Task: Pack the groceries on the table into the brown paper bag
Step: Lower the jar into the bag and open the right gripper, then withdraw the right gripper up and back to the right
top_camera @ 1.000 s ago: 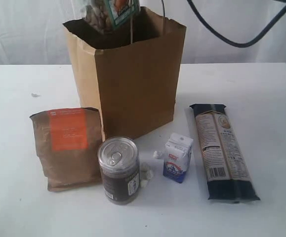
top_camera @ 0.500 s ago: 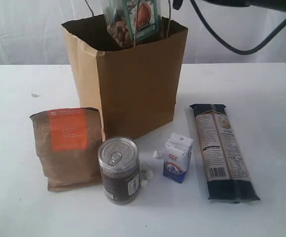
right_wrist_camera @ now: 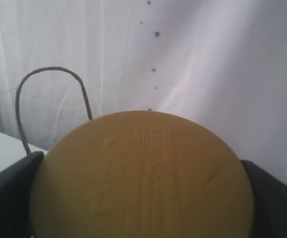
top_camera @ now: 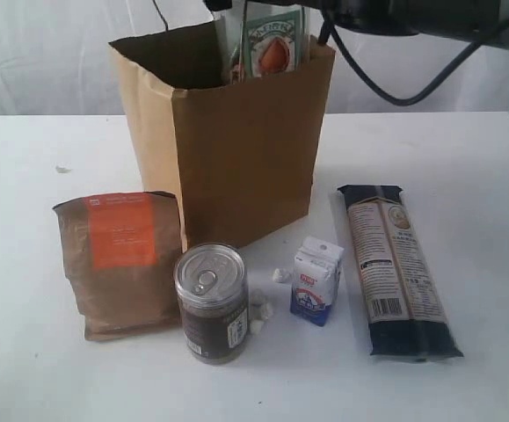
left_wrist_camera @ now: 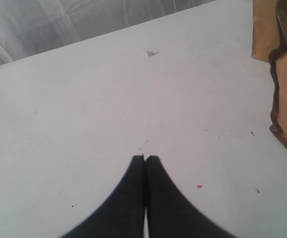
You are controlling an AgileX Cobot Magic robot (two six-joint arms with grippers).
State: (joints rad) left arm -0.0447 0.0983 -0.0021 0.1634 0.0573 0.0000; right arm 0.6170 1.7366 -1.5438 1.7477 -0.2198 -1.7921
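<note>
Right end effector (right_wrist_camera: 143, 198) clamped on the clear yellow-lidded jar (top_camera: 272, 48), half inside the mouth of the tall brown paper bag (top_camera: 236, 149) standing on the white bench (top_camera: 465, 158). Close to the rim: a snag there could tip the bag. Left end effector (left_wrist_camera: 145, 161) pinched shut, holding nothing.

Right pincer (right_wrist_camera: 142, 191) grips the clear yellow-lidded jar (top_camera: 273, 46) above the brown paper bag (top_camera: 241, 149). Left pincer (left_wrist_camera: 144, 161), beside it, is closed.
</note>
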